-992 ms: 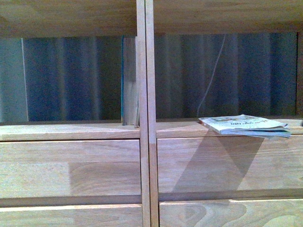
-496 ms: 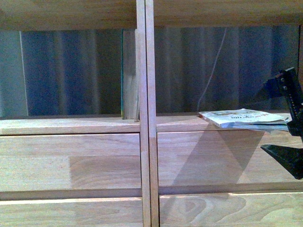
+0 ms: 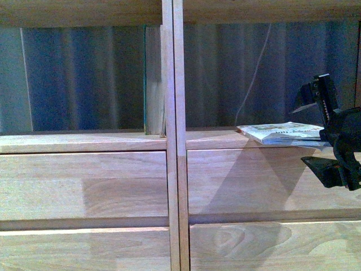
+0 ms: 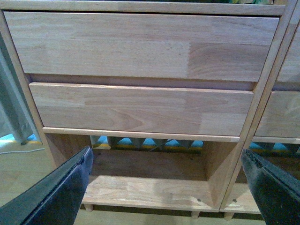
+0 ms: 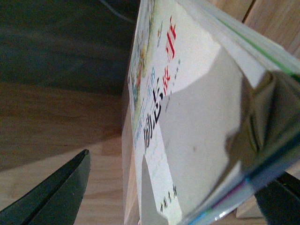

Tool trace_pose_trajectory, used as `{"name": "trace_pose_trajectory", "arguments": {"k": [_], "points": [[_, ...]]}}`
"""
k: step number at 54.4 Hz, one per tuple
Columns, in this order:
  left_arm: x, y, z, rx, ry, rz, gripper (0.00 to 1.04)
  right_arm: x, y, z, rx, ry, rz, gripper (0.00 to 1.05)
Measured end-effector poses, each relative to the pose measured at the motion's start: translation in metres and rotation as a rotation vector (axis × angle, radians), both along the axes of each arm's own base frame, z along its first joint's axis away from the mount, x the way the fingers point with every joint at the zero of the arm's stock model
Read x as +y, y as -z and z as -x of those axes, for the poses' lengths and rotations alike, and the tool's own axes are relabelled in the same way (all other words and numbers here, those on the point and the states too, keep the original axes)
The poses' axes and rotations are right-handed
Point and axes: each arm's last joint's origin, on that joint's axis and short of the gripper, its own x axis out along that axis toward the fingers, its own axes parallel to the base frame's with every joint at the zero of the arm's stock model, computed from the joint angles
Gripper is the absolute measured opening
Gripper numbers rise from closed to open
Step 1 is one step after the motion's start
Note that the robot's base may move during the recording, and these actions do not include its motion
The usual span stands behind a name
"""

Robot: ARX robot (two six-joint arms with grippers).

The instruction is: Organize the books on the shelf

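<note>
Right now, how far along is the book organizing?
Done: the thicker teal-edged book stands upright against the shelf divider in the left compartment. In hand: the right gripper is open, its fingers straddling the end of the thin softcover, which lies flat overhanging the right compartment's ledge. Left to do: close on it and stand it up. The left gripper is open, idle, facing the drawers.
</note>
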Motion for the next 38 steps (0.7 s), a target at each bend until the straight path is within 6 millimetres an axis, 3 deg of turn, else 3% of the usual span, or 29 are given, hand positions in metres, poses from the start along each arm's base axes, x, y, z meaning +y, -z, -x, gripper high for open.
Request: {"name": "trace_pose_trajectory", "arguments": {"k": [23,30,38], "points": [[0.000,0.000,0.000,0.000,0.000,0.000,0.97,-0.004,-0.008,-0.004,-0.012,0.028,0.035,0.33],[0.000,0.000,0.000,0.000,0.000,0.000,0.97,0.001,-0.002,0.000,-0.028,0.002,0.030,0.09],[0.000,0.000,0.000,0.000,0.008,0.002,0.97,0.003,0.003,0.008,-0.056,-0.033,0.005,0.07]]}}
